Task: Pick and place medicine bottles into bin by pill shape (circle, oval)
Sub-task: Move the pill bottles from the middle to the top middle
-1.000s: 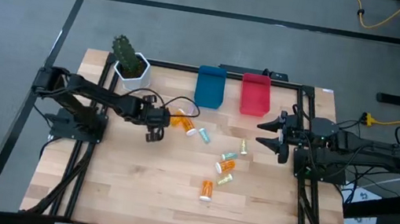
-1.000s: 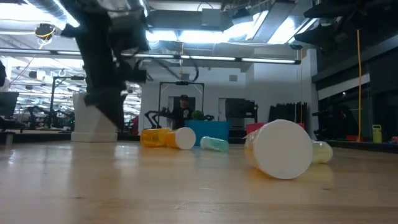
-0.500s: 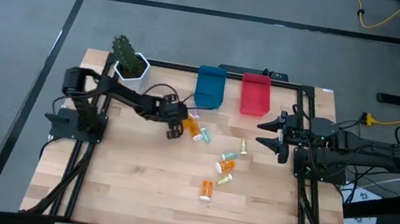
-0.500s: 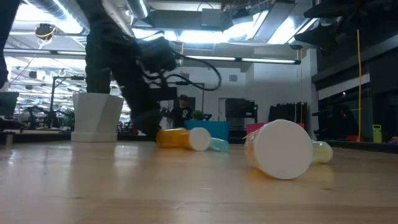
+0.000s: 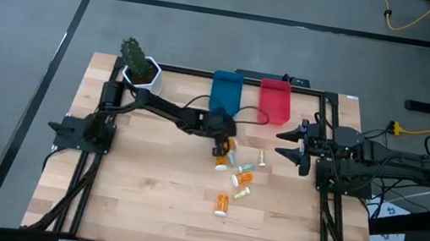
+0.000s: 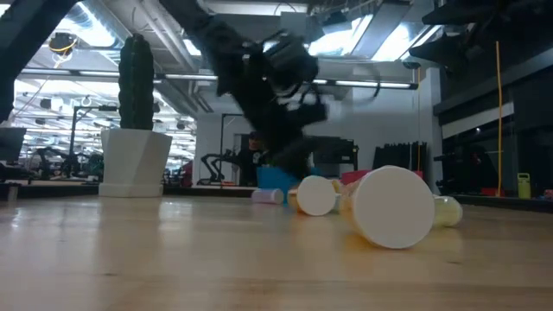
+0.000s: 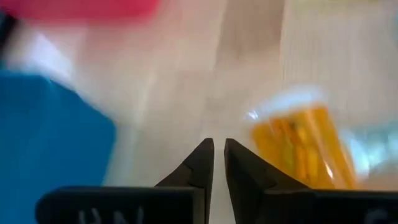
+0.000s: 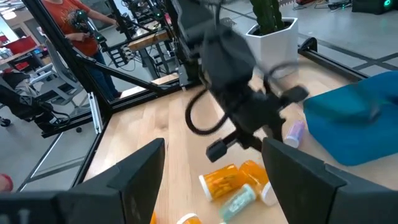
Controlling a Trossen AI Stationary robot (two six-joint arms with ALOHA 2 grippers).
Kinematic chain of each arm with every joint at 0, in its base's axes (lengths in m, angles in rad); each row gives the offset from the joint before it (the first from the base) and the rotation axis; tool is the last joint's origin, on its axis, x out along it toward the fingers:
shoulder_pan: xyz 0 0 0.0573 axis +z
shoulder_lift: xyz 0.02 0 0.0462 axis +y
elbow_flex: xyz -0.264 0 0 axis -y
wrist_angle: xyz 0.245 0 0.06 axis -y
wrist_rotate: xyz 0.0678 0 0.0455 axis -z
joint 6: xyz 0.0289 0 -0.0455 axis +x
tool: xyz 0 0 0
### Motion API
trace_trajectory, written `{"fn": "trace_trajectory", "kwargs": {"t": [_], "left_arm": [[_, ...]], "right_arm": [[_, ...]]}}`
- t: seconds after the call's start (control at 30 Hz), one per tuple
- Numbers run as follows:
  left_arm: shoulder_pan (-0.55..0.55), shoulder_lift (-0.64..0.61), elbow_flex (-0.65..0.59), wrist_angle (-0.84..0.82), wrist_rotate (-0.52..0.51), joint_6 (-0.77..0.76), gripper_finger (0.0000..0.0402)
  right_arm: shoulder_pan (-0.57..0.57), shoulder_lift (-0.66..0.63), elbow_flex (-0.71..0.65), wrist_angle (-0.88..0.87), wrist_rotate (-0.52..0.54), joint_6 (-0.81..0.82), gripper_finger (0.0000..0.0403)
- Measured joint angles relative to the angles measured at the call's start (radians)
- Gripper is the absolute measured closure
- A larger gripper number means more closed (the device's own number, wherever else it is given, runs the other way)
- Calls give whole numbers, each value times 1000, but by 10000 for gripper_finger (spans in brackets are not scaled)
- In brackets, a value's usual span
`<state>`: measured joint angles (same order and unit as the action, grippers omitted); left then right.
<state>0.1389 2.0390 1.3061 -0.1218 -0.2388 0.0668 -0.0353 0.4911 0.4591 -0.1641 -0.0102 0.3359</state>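
My left gripper (image 5: 218, 148) is shut and low over the table, in front of the blue bin (image 5: 225, 94). An orange bottle with a white cap (image 5: 226, 149) lies on its side right beside it, and shows next to one finger in the left wrist view (image 7: 298, 149). A second orange bottle (image 8: 224, 180), a teal vial (image 8: 239, 199) and a purple vial (image 8: 293, 132) lie close by. More bottles (image 5: 242, 178) lie scattered toward the near edge. The red bin (image 5: 274, 101) stands beside the blue one. My right gripper (image 5: 281, 145) is open and empty at the table's right. My left gripper has its shut fingers beside the orange bottle, the outer side of one finger (image 7: 245, 168) next to the bottle's side (image 7: 267, 146). Blur hides whether they touch. The fingers slant down from the table's left. The bottle lies on its side on the table.
A white plant pot with a cactus (image 5: 141, 71) stands at the far left corner. A large-looking orange bottle (image 6: 393, 207) lies near the low camera. Bare wood (image 5: 145, 187) spreads over the left and near parts of the table.
My left gripper has swept from the table's left toward the right along the far part, staying low. The two orange bottles and the teal vial have slid and rolled rightward with it, toward the other bottles.
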Motion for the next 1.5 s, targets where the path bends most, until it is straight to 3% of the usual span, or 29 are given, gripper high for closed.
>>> {"fn": "trace_trajectory", "kwargs": {"t": [0.3,0.43,0.57,0.67,0.77,1.03,1.27,1.5], "left_arm": [[-27,-65,163,-347,-14,5,367],[-68,-93,161,-526,59,-79,367],[-148,-100,161,-586,178,-173,367],[-229,-99,142,-529,271,-210,367],[-317,-99,116,-450,298,-258,367],[-469,-17,58,-121,294,-402,367],[-466,86,58,75,394,-453,366],[-382,116,58,206,380,-404,366]], "right_arm": [[1,0,0,-75,-2,12,132],[2,9,-3,-115,-7,50,132],[3,21,-8,-123,-18,52,132],[3,21,-8,-120,-2,51,132],[2,21,-8,-118,62,42,132],[1,21,25,-117,392,-2,132],[1,21,79,-153,376,-7,132],[1,22,92,-175,376,-13,132]]}}
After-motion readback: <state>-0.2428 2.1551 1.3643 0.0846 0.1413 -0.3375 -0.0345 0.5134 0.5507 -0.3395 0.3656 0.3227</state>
